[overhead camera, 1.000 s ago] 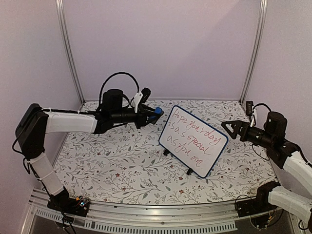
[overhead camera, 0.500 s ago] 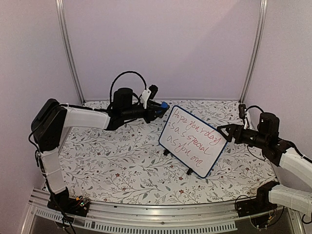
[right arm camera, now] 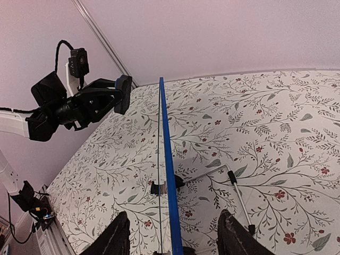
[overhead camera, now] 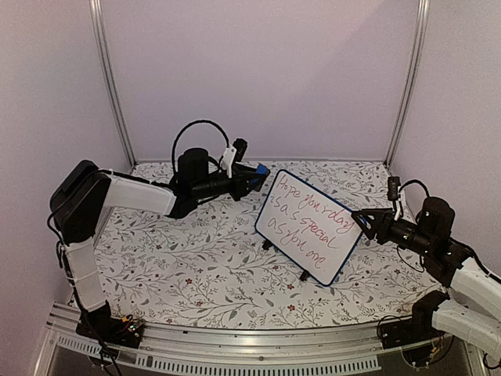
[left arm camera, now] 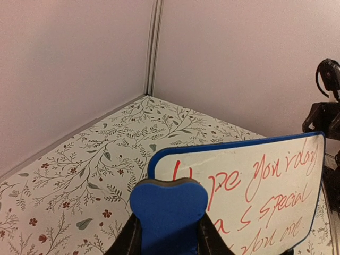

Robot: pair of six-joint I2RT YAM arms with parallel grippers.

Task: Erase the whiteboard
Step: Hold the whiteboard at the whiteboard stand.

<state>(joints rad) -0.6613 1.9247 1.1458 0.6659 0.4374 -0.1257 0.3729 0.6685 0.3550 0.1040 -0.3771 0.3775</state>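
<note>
your left gripper point(left arm camera: 169, 239) is clamped on the blue eraser point(left arm camera: 169, 204), just off the whiteboard's point(overhead camera: 309, 225) 11 o'clock corner. your right gripper point(right arm camera: 172, 215) is parted, one finger each side of the board's 3 o'clock edge, gaps showing. the board stands on its feet, red writing intact, toward 3 o'clock on the table point(overhead camera: 196, 258).

The whiteboard point(overhead camera: 310, 225) is standing on the table point(overhead camera: 180, 258), right of the middle, its written face looking toward the near left. We are holding the eraser block point(left arm camera: 169, 212) in our left gripper point(overhead camera: 249, 180), just beside the board's far left corner. Our right gripper point(overhead camera: 364, 219) is straddling the board's right edge, one finger before it and one behind, both apart from it.
</note>
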